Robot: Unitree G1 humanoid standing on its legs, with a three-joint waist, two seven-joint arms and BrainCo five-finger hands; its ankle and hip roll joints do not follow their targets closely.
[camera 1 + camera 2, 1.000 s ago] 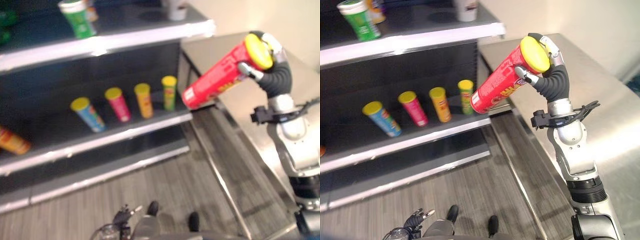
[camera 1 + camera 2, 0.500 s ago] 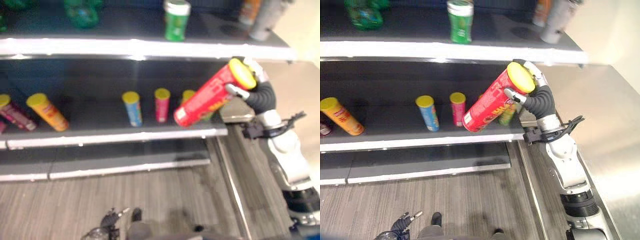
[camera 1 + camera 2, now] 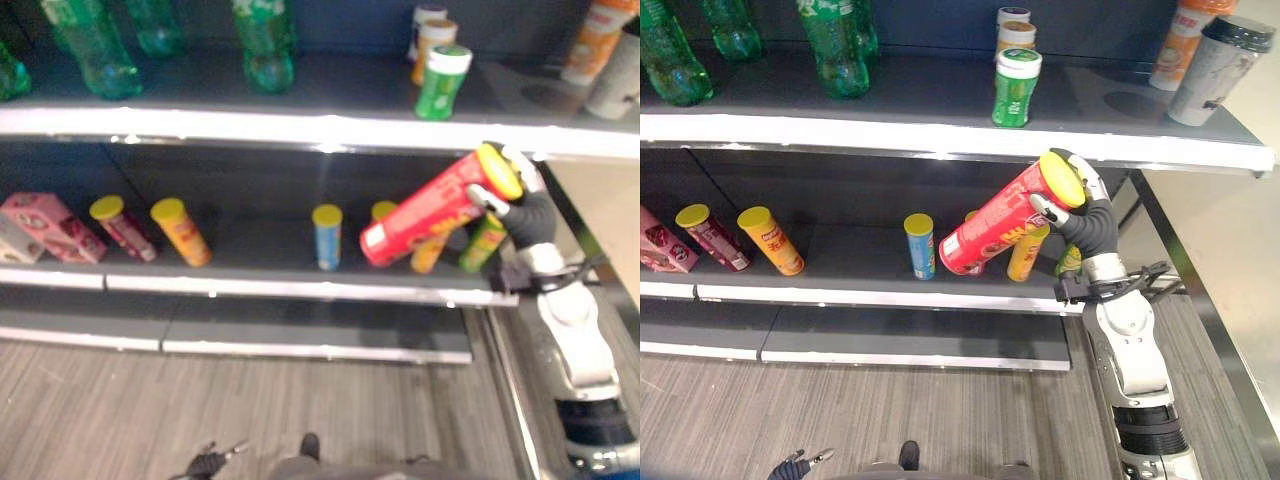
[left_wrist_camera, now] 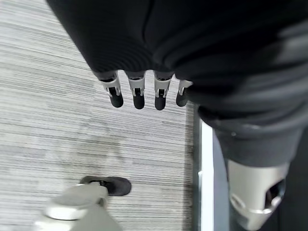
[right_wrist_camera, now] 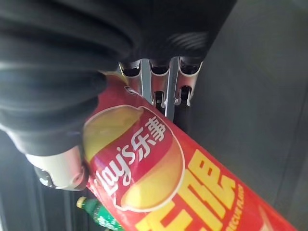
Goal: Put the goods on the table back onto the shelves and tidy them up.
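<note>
Lower left of the frame, my left hand hangs with fingers relaxed. Right of centre, my right hand has its fingers wrapped round the tilted red chip can, before the middle shelf.

The right arm rises from the lower right, forearm near upright, wrist bent toward the shelf unit. The right hand is lifted in front of the gap between the unit's upper and lower boards, its fingers and thumb curled round the lidded end of a red tube, which slants down away from the palm. The left hand hangs low, well below the shelf unit, over the floor, fingers pointing down in a loose, nearly straight row, holding nothing.
</note>
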